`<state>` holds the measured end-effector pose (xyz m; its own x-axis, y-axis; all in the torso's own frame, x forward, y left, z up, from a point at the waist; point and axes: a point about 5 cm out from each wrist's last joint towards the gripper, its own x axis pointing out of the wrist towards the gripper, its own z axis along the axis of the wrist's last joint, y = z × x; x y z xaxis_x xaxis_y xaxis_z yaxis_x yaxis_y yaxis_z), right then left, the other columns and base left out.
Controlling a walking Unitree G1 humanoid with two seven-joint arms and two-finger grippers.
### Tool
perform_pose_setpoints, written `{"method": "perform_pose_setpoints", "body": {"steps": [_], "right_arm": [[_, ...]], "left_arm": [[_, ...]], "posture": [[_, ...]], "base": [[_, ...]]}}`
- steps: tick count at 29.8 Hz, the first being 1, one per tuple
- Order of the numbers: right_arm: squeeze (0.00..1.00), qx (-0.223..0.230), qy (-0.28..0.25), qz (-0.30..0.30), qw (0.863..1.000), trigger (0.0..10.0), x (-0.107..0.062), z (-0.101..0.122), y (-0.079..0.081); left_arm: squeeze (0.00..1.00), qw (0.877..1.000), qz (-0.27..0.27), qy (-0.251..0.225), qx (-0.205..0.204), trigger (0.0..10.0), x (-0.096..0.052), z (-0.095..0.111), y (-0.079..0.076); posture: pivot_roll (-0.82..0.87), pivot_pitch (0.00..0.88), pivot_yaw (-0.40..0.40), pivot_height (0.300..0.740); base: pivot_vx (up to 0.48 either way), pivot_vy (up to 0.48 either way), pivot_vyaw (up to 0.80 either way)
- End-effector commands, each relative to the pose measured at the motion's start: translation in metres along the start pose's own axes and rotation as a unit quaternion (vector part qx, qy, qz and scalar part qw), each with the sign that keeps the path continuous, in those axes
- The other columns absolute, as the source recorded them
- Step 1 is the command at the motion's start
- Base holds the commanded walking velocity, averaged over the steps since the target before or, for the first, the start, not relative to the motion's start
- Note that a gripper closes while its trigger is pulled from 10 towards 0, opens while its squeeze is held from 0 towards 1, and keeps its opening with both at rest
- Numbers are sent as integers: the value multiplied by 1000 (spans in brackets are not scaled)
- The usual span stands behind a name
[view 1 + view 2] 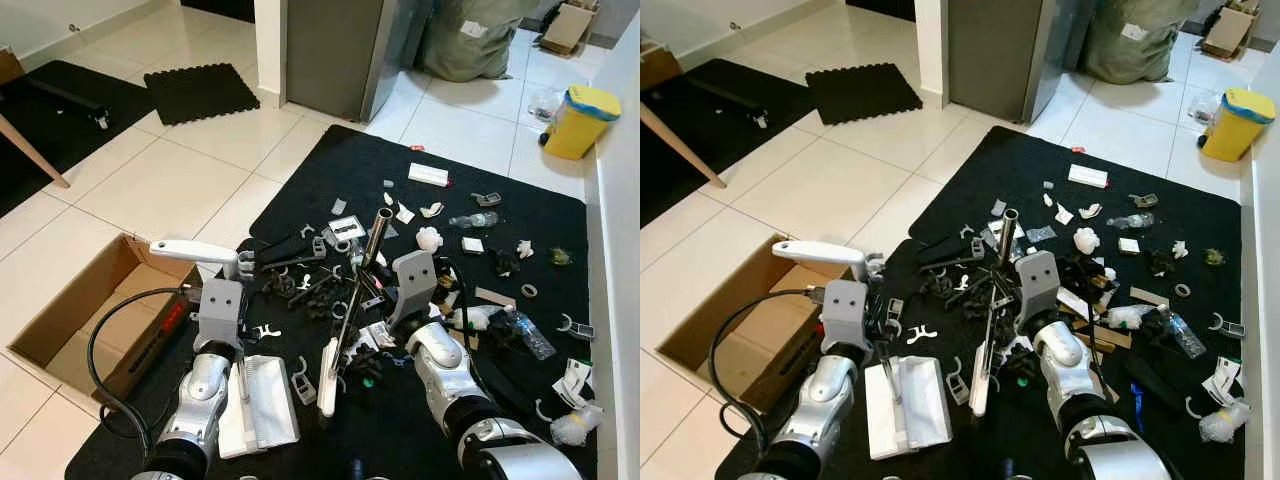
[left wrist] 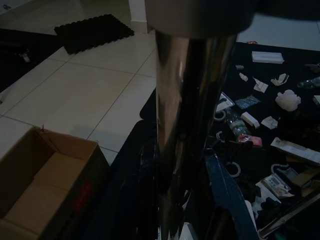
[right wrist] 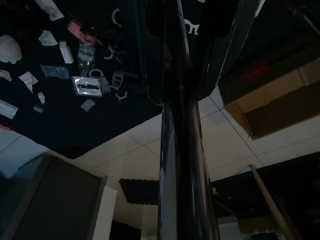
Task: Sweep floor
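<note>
Right gripper (image 3: 182, 85) pinches the broom pole (image 1: 362, 275); left gripper (image 1: 262, 262) at 9 o'clock of it, apparently clamping a metal dustpan pole (image 1: 195, 250); litter (image 1: 470, 245) on black mat (image 1: 330, 175).

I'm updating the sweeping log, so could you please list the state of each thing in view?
Cardboard box: open, upright on the tiles.
Dustpan: flat on the black mat.
Broom pole: tilted, held by the right gripper.
Litter: scattered, unswept.
Yellow bin: lid closed.
Left gripper: holding the dustpan's metal pole.
</note>
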<state>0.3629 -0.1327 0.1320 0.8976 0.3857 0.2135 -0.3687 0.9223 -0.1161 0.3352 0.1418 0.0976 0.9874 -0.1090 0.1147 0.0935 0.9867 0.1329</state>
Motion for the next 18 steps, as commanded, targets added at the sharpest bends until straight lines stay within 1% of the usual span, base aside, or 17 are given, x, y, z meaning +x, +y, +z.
{"method": "perform_pose_setpoints", "body": {"steps": [1, 18], "right_arm": [[0, 2, -14, -2, 1000, 10000, 2, 5, -1], [0, -2, -14, -1, 1000, 10000, 3, 6, -1]], "left_arm": [[0, 1000, -1, 8, 4, 10000, -4, -6, 0], [0, 1000, -2, 7, 4, 10000, -3, -6, 0]], "posture": [[94, 235, -11, 740], [93, 223, -14, 740]], "base": [[0, 0, 0], [0, 0, 0]]}}
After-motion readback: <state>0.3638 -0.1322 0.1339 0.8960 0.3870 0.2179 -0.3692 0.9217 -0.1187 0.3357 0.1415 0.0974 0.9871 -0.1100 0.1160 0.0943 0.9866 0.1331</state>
